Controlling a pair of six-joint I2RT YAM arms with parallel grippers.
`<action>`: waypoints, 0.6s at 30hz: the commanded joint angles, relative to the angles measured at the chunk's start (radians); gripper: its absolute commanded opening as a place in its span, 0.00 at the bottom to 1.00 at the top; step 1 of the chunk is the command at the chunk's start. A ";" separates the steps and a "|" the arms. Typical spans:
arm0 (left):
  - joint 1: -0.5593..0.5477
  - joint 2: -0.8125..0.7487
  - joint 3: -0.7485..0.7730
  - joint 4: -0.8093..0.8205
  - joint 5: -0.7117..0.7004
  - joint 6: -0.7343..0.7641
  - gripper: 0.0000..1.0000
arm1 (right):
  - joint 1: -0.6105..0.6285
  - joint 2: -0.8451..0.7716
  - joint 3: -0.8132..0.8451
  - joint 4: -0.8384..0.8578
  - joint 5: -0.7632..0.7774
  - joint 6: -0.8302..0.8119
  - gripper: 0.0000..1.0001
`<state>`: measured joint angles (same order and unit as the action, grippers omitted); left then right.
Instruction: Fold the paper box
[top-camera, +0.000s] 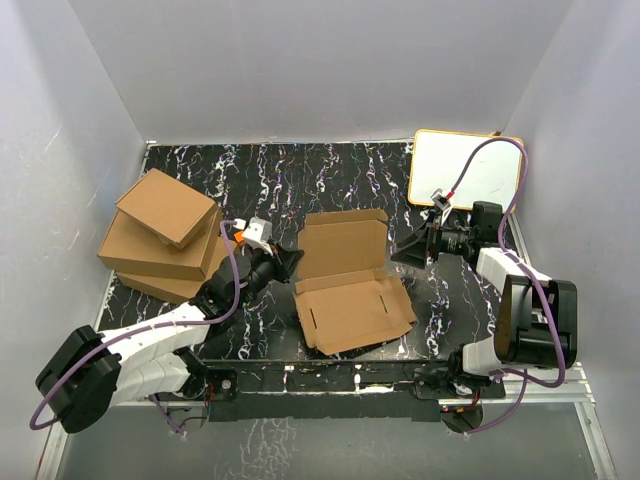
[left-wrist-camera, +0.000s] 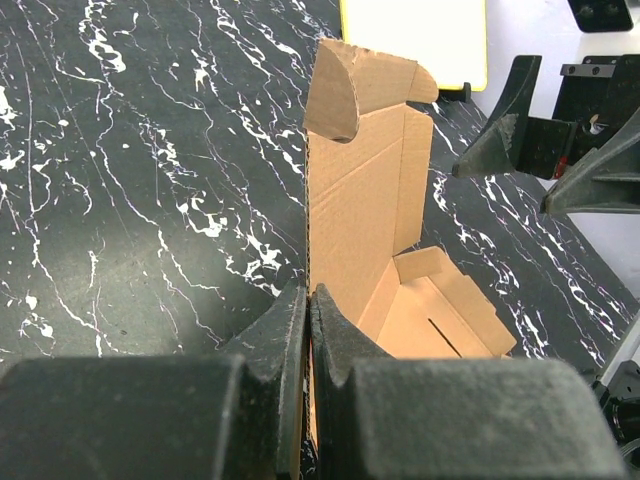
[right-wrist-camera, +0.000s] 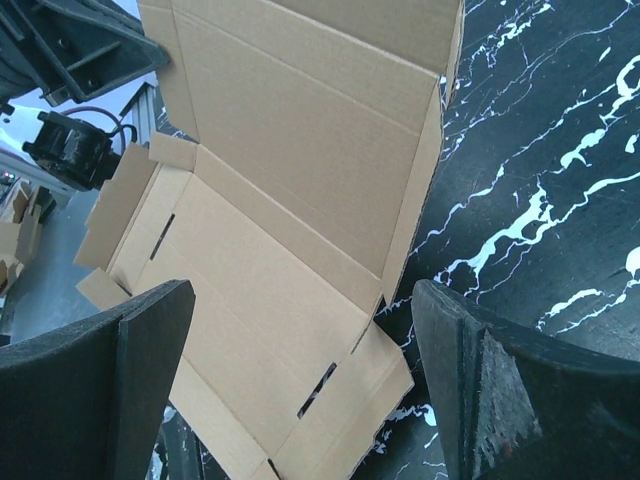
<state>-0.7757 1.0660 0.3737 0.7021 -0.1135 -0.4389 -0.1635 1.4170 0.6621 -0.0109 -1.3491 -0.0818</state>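
The paper box (top-camera: 350, 285) is a brown cardboard mailer lying half unfolded in the middle of the table, its lid panel (top-camera: 343, 245) raised upright and its base flat. My left gripper (top-camera: 290, 264) is shut on the left edge of the box; in the left wrist view its fingers (left-wrist-camera: 310, 330) pinch the cardboard wall (left-wrist-camera: 350, 210) edge-on. My right gripper (top-camera: 408, 252) is open and empty, just right of the box. The right wrist view shows the box's inside (right-wrist-camera: 290, 200) between its spread fingers (right-wrist-camera: 470, 380).
A pile of ready-made brown cardboard boxes (top-camera: 165, 235) stands at the left. A white board with a yellow rim (top-camera: 465, 168) lies at the back right. White walls enclose the black marbled table (top-camera: 260, 180).
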 joint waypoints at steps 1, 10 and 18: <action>-0.014 -0.008 0.028 0.028 0.001 -0.003 0.00 | -0.006 0.022 0.030 0.141 -0.050 0.068 1.00; -0.031 0.015 0.048 0.070 0.027 -0.014 0.00 | 0.009 0.144 0.042 0.239 -0.013 0.166 0.96; -0.037 0.037 0.061 0.103 0.045 -0.029 0.00 | 0.041 0.234 0.093 0.233 -0.083 0.168 0.73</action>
<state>-0.8047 1.0992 0.3931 0.7429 -0.0902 -0.4568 -0.1368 1.6493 0.7055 0.1463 -1.3647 0.0902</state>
